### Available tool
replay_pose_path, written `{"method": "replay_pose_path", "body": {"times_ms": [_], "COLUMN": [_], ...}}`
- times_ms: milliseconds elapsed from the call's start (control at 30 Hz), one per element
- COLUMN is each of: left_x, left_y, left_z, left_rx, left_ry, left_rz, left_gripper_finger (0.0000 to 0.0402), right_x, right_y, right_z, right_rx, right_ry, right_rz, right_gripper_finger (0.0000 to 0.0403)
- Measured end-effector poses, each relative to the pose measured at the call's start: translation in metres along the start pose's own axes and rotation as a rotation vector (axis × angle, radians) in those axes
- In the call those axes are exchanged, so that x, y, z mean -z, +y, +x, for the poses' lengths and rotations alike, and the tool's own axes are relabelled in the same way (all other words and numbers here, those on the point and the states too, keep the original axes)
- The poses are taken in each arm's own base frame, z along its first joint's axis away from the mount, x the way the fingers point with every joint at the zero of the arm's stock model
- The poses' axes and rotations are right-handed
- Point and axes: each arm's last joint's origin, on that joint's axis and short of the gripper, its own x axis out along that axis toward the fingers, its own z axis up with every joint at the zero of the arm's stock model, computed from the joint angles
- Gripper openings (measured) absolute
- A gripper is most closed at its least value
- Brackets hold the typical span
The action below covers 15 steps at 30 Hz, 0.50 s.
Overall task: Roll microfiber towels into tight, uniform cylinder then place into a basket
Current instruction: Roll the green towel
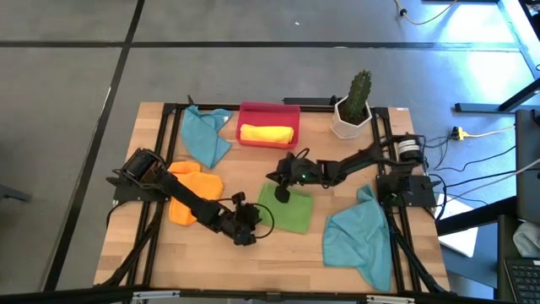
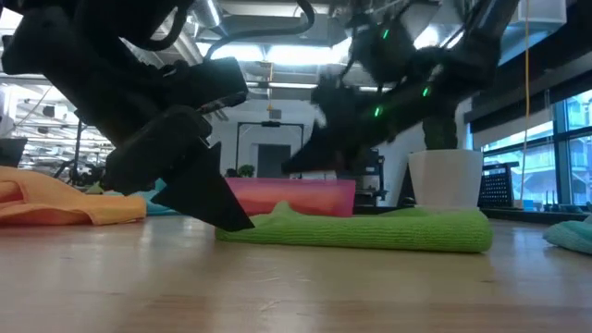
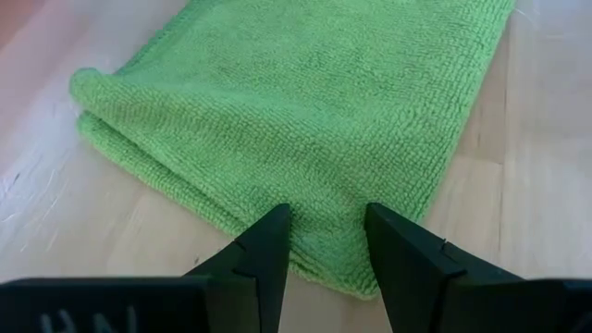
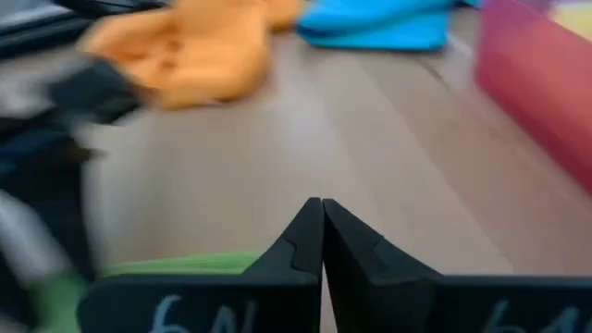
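A green microfiber towel lies folded flat in the middle of the table, its layered edge showing in the left wrist view. My left gripper is open, low at the towel's near left corner, one fingertip on each side of that corner. My right gripper is shut and hangs a little above the towel's far edge with nothing in it. The red basket stands at the far edge and holds a rolled yellow towel. My left gripper comes slanting down from the table's left at the green towel's near left corner. Its open fingers straddle that corner. Whether they touch the cloth cannot be told. The towel lies flat on the table.
An orange towel lies crumpled under the left arm. One teal towel lies left of the basket, another at the near right. A white cactus pot stands right of the basket. Black frame rails run along both sides.
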Motion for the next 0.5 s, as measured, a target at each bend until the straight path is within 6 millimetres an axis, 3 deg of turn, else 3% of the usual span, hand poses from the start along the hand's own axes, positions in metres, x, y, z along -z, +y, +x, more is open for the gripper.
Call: {"method": "replay_pose_path", "body": {"times_ms": [300, 500], "left_x": [-0.02, -0.027], "left_y": [-0.006, -0.01], "left_z": [-0.032, -0.043], "left_rx": [-0.023, 0.03], "left_ry": [-0.139, -0.172], "left_rz": [0.028, 0.051], "left_gripper_finger": [0.0131, 0.0131], "right_x": [-0.024, -0.021], "right_y": [0.065, 0.105], "right_z": [-0.052, -0.085], "right_rx": [-0.138, -0.207], "right_ry": [-0.045, -0.043], "right_rz": [-0.147, -0.215], "right_gripper_finger": [0.0008, 0.0008]}}
